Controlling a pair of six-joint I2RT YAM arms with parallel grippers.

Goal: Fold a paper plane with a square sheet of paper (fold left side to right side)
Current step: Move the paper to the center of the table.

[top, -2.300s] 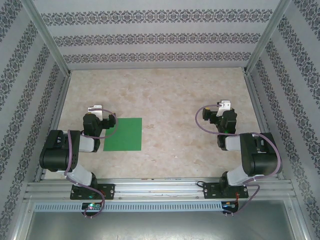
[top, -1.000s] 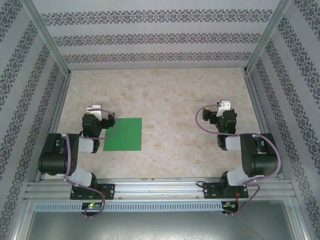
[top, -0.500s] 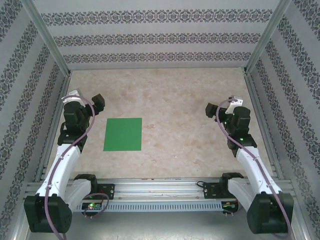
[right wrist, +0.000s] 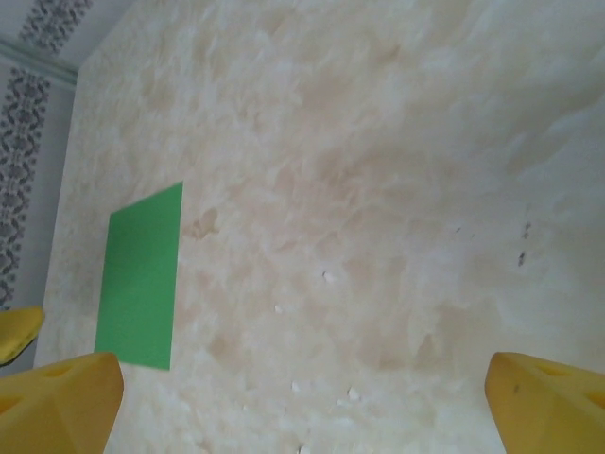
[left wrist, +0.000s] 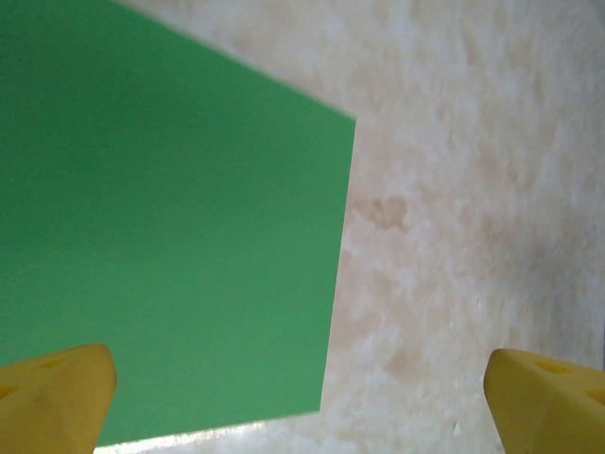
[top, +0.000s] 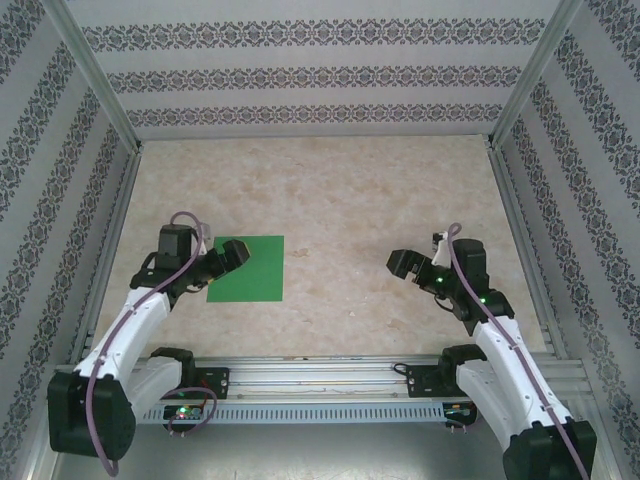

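Marbled beige table boxed in by patterned, striped walls — that's what I'm looking down on. On it lies the square sheet of paper, bright green and flat, left of centre. My left gripper hangs over the sheet's far-left corner. Through its wrist camera the yellow fingertips stand wide apart, one above green, the other above bare table, with nothing held between them. It doesn't touch the paper. My right gripper sits well apart from the sheet, over bare table on the right — jaws spread just as wide, gripping nothing, pointed toward the paper.
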